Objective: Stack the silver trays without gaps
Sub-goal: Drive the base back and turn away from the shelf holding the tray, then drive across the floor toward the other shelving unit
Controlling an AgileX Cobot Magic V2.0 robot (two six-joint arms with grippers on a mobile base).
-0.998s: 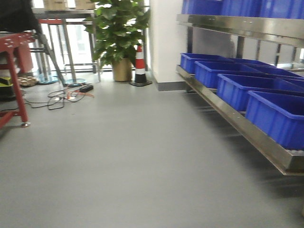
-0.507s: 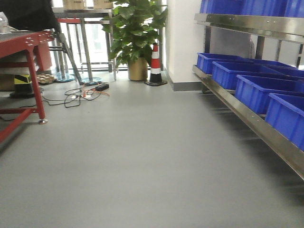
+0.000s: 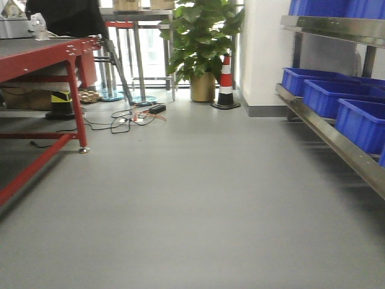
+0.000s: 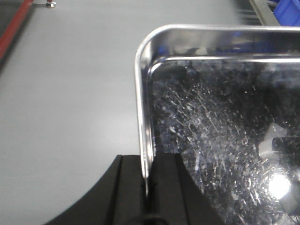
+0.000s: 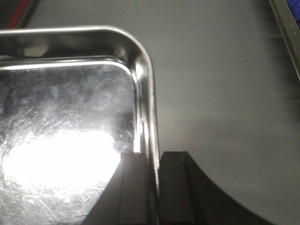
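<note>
Here the left tool [image 4: 148,164] and right tool [image 5: 154,161] each pinch a side wall of the shiny rectangular steel tray [image 4: 225,117], which spans between them above the grey floor [image 4: 70,93], far corners pointing ahead; long axis unclear.

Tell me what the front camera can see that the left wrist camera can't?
Only the front camera shows the potted plant, the striped cone and the cables on the floor. Only the left wrist camera shows the silver tray, with the left gripper pinching its rim. Both show the grey floor, the red table frame and the blue bins, though the wrist camera catches just a small bit of the last two.
</note>
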